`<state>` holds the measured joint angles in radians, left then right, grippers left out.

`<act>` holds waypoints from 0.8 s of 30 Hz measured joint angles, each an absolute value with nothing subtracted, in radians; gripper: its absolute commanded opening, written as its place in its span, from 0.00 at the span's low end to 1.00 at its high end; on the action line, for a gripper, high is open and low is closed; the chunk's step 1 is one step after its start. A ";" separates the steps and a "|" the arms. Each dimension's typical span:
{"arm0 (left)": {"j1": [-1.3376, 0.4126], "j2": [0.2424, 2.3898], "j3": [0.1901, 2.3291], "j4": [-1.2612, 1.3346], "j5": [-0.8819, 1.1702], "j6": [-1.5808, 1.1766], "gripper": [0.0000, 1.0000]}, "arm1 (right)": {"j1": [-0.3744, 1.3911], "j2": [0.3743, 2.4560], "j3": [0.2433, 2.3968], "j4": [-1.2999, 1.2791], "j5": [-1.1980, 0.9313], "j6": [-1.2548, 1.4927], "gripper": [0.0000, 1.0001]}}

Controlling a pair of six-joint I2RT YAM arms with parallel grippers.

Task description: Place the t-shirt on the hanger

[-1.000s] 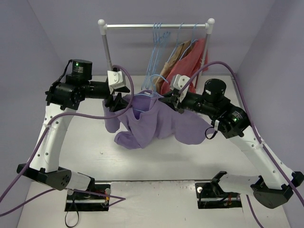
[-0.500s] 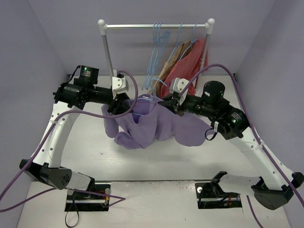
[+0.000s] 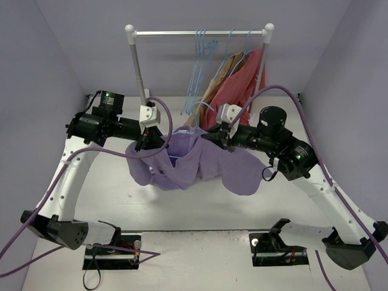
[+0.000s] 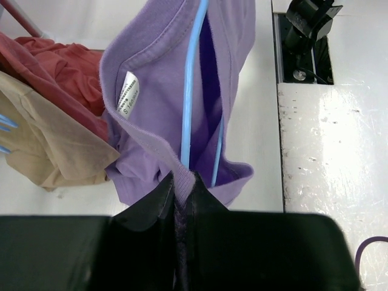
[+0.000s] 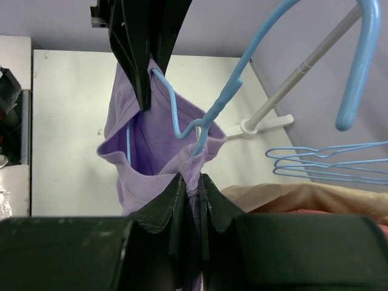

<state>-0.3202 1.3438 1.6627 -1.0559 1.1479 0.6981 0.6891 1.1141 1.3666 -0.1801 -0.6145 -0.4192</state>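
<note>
The lavender t-shirt (image 3: 200, 163) hangs above the table between my two grippers, its neck opening stretched between them. A light-blue hanger (image 3: 185, 130) sits inside the neck, its hook (image 5: 242, 73) rising out of the collar. My left gripper (image 3: 150, 140) is shut on the collar's ribbed edge (image 4: 182, 179), with the hanger's bar (image 4: 188, 109) running just beyond the fingertips. Opposite it, my right gripper (image 3: 213, 132) is shut on the other side of the collar (image 5: 193, 177), right below the hanger's neck. The shirt's body and sleeves droop under the arms.
A clothes rack (image 3: 200, 33) stands at the back with spare blue hangers (image 3: 203, 48), a tan garment (image 3: 221, 76) and a brick-red garment (image 3: 248, 79). Its left post (image 3: 136, 66) rises just behind my left arm. Both arm bases sit at the near edge.
My left gripper has closed on the collar and moved a little lower. The right gripper has kept its grip and stayed nearly still.
</note>
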 measured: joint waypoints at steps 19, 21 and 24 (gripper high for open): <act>-0.319 1.180 1.542 -0.974 1.060 0.554 0.00 | 0.700 1.005 1.167 -0.138 -0.445 -0.368 0.41; -0.319 1.156 1.541 -0.962 1.046 0.533 0.00 | 0.700 0.976 1.132 -0.140 -0.406 -0.362 0.46; -0.319 1.121 1.539 -0.944 1.007 0.498 0.00 | 0.700 0.936 1.097 -0.146 -0.357 -0.354 0.50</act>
